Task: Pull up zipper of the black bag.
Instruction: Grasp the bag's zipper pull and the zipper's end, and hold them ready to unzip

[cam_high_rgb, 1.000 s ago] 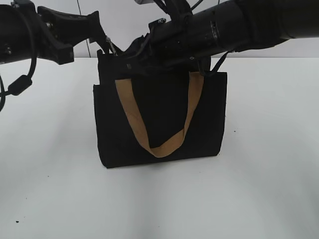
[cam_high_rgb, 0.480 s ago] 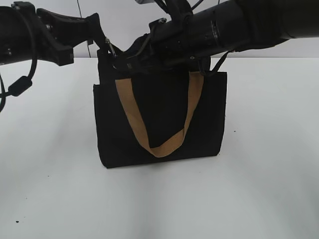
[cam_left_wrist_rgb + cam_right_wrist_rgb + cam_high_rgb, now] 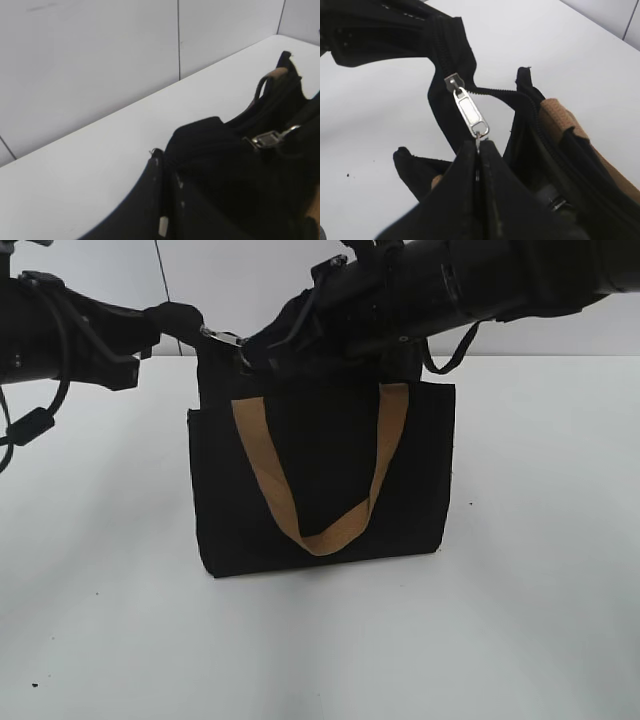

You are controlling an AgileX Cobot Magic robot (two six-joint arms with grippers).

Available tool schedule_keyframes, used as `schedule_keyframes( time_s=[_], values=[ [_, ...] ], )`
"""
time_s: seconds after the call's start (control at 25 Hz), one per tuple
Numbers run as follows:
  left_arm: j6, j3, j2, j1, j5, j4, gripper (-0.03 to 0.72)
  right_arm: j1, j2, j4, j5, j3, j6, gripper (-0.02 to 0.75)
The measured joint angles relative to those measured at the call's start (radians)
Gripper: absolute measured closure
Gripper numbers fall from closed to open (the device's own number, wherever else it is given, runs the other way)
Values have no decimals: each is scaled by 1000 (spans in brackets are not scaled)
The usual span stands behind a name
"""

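The black bag (image 3: 320, 480) stands upright on the white table, its tan handle (image 3: 330, 530) hanging down the front. My right gripper (image 3: 478, 146) is shut on the ring of the silver zipper pull (image 3: 469, 111), near the bag's top left corner in the exterior view (image 3: 226, 338). The zip line behind the pull looks closed, and the tape ahead of it curls up. My left gripper (image 3: 165, 197) is shut on black fabric at the bag's left end (image 3: 203, 340). The pull also shows in the left wrist view (image 3: 272, 138).
The white table (image 3: 540, 620) spreads around the bag, with a white panelled wall (image 3: 100, 65) behind it. Both black arms meet over the bag's top. The second tan handle (image 3: 570, 127) lies beside the zip opening.
My right arm has stayed almost in place at the pull. The pull now lies flatter, stretched toward the left gripper. The left arm has tilted and its tip sits lower.
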Motion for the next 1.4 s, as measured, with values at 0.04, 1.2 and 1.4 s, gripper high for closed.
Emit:
schedule_keyframes(
  time_s=[0.04,1.2,1.4],
  values=[
    [0,0,0,0,23,-4,686,0,-4,-34,-6,0,24,751],
    [0,0,-18,-3,249,-109,686,-282,-103,-354,72,0,257,751],
    [0,0,-18,-3,239,-113,686,-294,-104,-363,95,1,262,751]
  ],
)
